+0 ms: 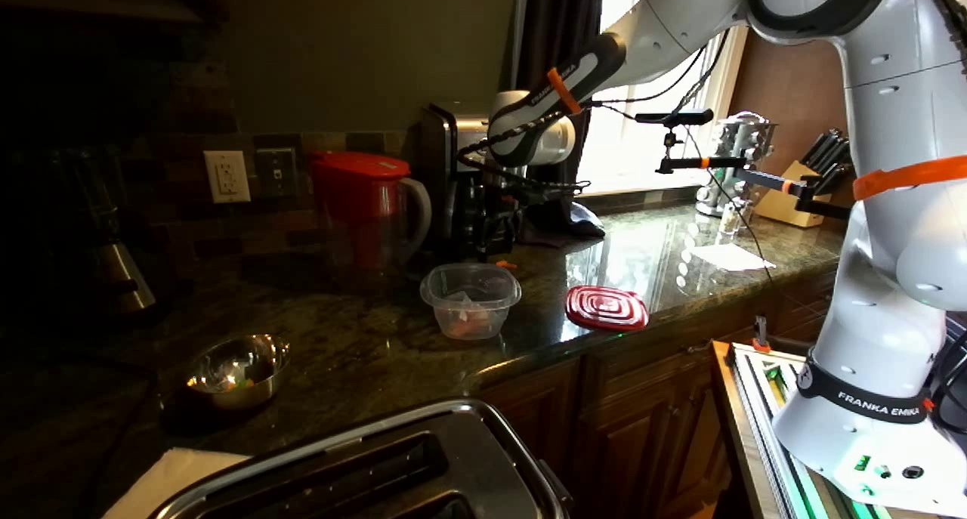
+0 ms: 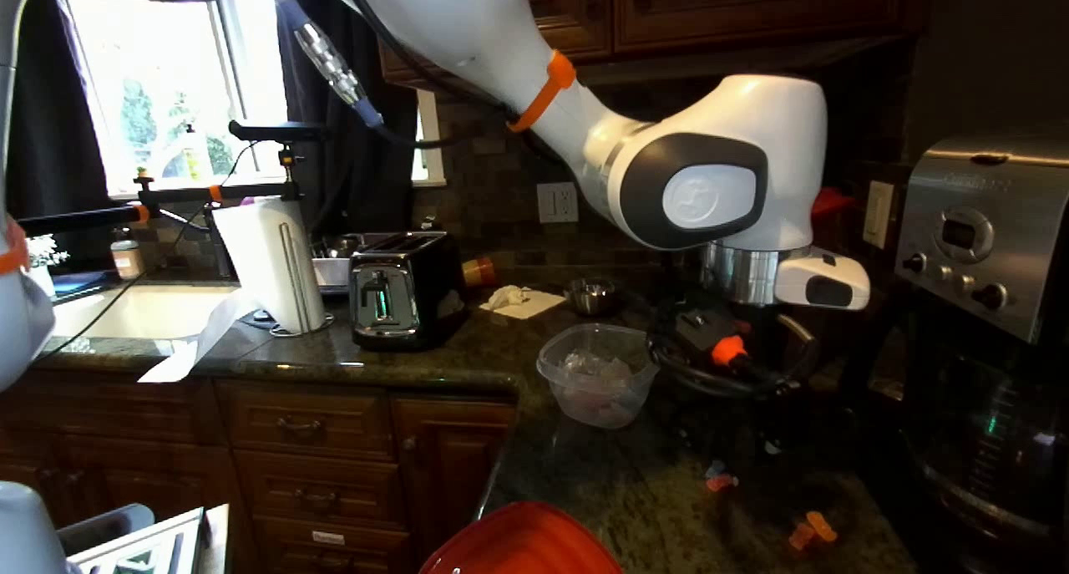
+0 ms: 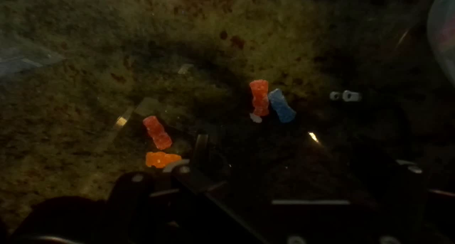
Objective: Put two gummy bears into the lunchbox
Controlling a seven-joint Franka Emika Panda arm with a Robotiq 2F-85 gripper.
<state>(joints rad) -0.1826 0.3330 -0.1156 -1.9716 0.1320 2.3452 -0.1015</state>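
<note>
Hanging over the dark, mottled, polished stone surface (image 3: 89,59), I had my jaws spread wide with nothing between them. Ahead of that gap, left of its middle in the wrist view, lay the stubby red-orange gummy bear (image 3: 260,97) and the frosted blue gummy bear (image 3: 282,106), touching or nearly so; I couldn't tell which. The red-orange one's long axis pointed away from me, across my closing line, which I judged good for a pinch, though its slanting blue neighbour might well be caught too. Outside the jaw at that view's left were the pinkish-red gummy bear (image 3: 157,132), tilted, and the bright orange gummy bear (image 3: 160,159), lying crosswise just beside it. The paired two up front looked dull, sugar-dusted and lumpy. In both exterior views the clear plastic, round-cornered lunchbox (image 1: 470,305) stood upright and open, something crumpled and reddish inside.
</note>
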